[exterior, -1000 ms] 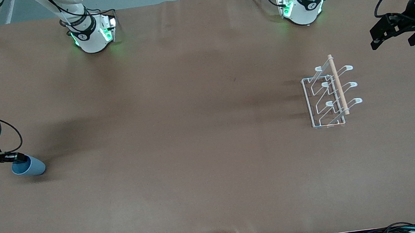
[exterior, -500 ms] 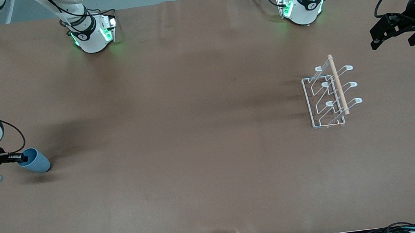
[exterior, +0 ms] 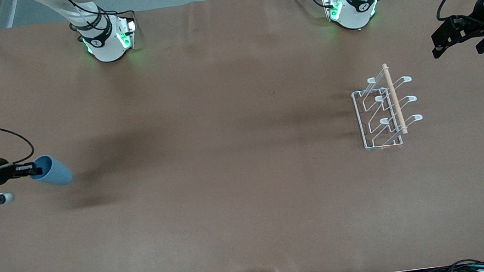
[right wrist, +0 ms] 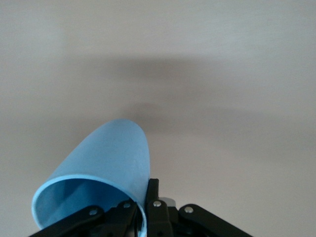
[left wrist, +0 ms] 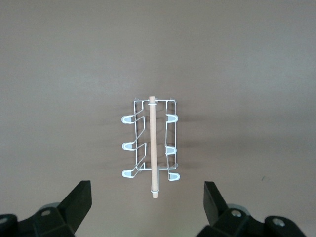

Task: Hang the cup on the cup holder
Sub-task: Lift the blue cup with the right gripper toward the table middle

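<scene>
Right tool pinches the rim of the cup, one finger inside, one outside; cup is tipped sideways in the air over the desk at the right arm's end. Left tool waits w/ fingers spread wide, over the cup holder, which stands on the desk toward the left arm's end, well apart from the cup.

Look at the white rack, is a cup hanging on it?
No, the rack has nothing on its hooks; the blue cup is pinched by its rim in the right tool at the right arm's end of the table.
</scene>
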Robot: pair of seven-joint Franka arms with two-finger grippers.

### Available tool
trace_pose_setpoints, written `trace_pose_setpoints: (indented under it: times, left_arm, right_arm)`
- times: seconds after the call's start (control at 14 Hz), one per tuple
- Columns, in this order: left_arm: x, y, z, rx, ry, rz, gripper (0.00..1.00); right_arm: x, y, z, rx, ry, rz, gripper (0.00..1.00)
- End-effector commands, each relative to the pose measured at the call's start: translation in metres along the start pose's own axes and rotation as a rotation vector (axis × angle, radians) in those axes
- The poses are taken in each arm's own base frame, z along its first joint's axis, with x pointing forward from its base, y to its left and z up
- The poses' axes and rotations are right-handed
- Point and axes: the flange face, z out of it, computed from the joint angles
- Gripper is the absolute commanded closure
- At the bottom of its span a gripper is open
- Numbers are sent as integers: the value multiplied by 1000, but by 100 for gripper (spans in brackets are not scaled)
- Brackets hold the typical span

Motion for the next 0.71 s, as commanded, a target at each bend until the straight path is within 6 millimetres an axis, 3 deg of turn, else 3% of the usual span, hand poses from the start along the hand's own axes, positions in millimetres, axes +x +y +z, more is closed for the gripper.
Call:
trace_pose_setpoints:
  times: [0.0,0.14,0.29,0.43,0.64]
  left_arm:
    - [2,0,-4,-13,-8,4,0]
    - [2,0,-4,-13,-8,4,0]
    - [2,-1,-4,-13,-8,4,0]
    - [2,0,-3,-14,-9,4,0]
    - [2,-2,-4,-12,-8,1,0]
  right_arm:
    - [-16,-52,-3,172,-40,-30,100]
    - [-27,-97,4,304,-65,-57,100]
    - [-42,-149,26,474,-77,-67,100]
    - [-44,-215,38,577,-103,-113,100]
    - [-47,-294,50,723,-138,-157,100]
